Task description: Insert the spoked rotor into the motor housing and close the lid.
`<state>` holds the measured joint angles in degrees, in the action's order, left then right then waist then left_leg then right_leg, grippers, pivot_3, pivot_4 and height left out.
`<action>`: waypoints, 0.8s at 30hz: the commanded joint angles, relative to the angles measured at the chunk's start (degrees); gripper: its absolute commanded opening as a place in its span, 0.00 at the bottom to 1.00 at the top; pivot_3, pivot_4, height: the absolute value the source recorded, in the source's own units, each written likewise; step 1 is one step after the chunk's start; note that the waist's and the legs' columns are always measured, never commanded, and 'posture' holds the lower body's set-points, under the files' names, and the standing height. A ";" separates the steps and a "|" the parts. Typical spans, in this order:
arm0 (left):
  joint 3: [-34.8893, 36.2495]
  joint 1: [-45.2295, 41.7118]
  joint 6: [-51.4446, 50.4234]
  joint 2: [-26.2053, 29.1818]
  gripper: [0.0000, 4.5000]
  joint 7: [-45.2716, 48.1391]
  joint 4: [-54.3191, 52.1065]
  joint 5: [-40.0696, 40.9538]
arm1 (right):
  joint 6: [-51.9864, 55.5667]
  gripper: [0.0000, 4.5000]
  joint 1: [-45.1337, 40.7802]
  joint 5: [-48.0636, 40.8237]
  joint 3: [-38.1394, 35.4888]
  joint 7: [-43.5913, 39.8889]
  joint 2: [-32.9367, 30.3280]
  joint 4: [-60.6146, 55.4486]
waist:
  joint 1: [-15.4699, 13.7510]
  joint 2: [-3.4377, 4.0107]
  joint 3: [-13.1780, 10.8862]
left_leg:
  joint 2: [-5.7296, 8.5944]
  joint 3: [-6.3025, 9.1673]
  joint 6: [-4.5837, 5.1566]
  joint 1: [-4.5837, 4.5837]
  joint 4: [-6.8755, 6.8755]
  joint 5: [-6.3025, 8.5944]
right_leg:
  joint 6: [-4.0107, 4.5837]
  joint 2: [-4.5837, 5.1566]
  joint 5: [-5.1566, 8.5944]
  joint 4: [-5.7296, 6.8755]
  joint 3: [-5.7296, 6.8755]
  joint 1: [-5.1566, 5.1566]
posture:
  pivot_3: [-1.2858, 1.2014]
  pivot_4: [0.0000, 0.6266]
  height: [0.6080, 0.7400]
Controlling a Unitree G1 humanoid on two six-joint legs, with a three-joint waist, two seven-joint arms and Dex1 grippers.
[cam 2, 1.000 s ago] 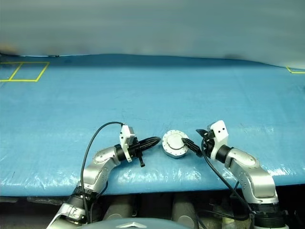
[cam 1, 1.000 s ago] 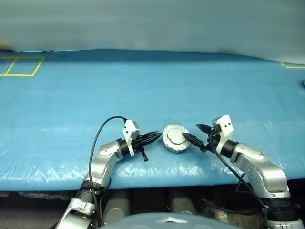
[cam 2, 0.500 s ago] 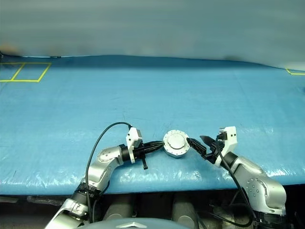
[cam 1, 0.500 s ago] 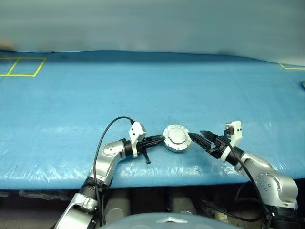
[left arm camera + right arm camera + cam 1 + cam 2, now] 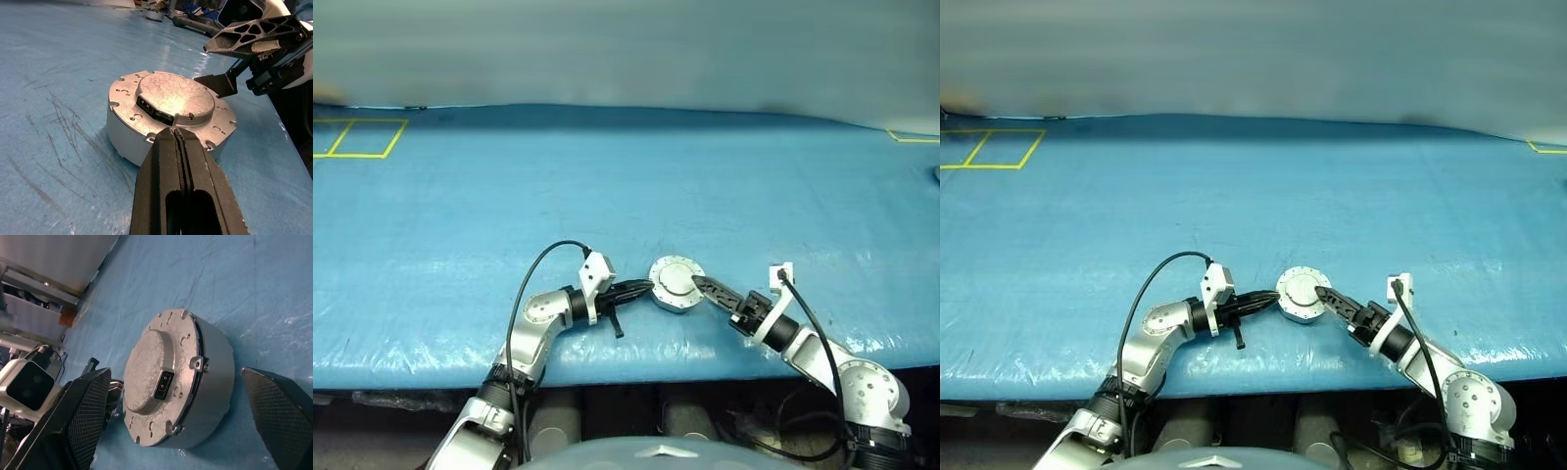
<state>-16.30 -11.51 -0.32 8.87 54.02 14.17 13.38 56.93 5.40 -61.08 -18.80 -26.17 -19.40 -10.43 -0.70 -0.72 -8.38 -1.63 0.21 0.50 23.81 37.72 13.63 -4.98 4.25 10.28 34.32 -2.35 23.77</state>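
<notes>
Motor housing (image 5: 675, 284): round silver-grey casing, lid (image 5: 175, 95) closed on top, near edge of blue table (image 5: 607, 186), between both grippers. Left gripper (image 5: 177, 134): shut, empty, tips at housing's left rim. Right gripper (image 5: 171, 431): wide open, straddling housing. Wrist views show lid's connector slot

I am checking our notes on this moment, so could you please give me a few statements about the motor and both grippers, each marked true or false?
1. The lid sits closed on the motor housing. True.
2. The left gripper is wide open. False: its fingers are pressed together.
3. The right gripper stands open around the housing. True.
4. The housing lies on a bare wooden table. False: it rests on a blue cover.
</notes>
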 commanded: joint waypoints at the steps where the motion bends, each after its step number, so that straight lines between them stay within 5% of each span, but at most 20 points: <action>1: -1.19 0.64 0.50 -0.59 0.00 -0.52 -0.33 -1.10 | 1.28 0.99 -0.57 -1.10 0.98 -1.03 0.46 1.91 | 0.06 0.01 0.01 | 0.00 0.00 0.00 0.00 0.01 0.00 | 0.00 0.00 0.00 0.00 0.00 -0.01 | 0.52 0.24 1.00; 10: -1.15 1.09 0.96 -0.50 0.00 -1.08 -0.56 -1.67 | 1.91 0.99 -2.14 -4.47 -0.51 -0.36 4.70 5.56 | 0.41 0.01 0.05 | -0.02 0.01 0.00 -0.12 0.17 0.00 | -0.05 -0.01 0.03 0.25 0.00 -0.07 | 0.52 0.24 1.00; 14: -1.49 1.47 0.95 -0.34 0.00 -1.19 -0.60 -1.92 | 2.51 0.79 -2.27 -6.71 -1.72 0.82 6.29 6.38 | 0.56 0.02 0.05 | -0.03 0.01 0.00 -0.13 0.20 0.00 | -0.05 -0.01 0.04 0.36 -0.01 -0.03 | 0.52 0.24 1.00; 19: -2.06 1.61 0.92 -0.09 0.00 -1.07 -0.54 -2.46 | 3.53 0.43 -1.95 -7.11 -1.12 1.59 6.45 6.47 | 0.94 0.12 0.12 | -0.02 0.01 0.00 -0.13 0.18 0.00 | -0.04 -0.01 0.05 0.39 -0.02 0.00 | 0.52 0.24 1.00; 24: -2.24 1.39 0.82 -0.08 0.00 -0.79 -0.44 -2.63 | 3.26 0.38 -1.65 -8.78 -1.17 2.79 7.77 6.22 | 1.32 0.23 0.19 | -0.03 0.02 0.00 -0.15 0.19 0.00 | -0.05 -0.01 0.06 0.42 -0.01 -0.01 | 0.52 0.24 1.00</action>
<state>-16.57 -10.21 0.86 9.16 52.58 13.90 11.67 59.14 3.39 -68.73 -21.12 -23.74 -12.38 -3.31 0.62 -0.48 -8.19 -1.66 0.23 0.50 23.65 37.91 13.63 -5.03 4.24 10.34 34.74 -2.36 23.75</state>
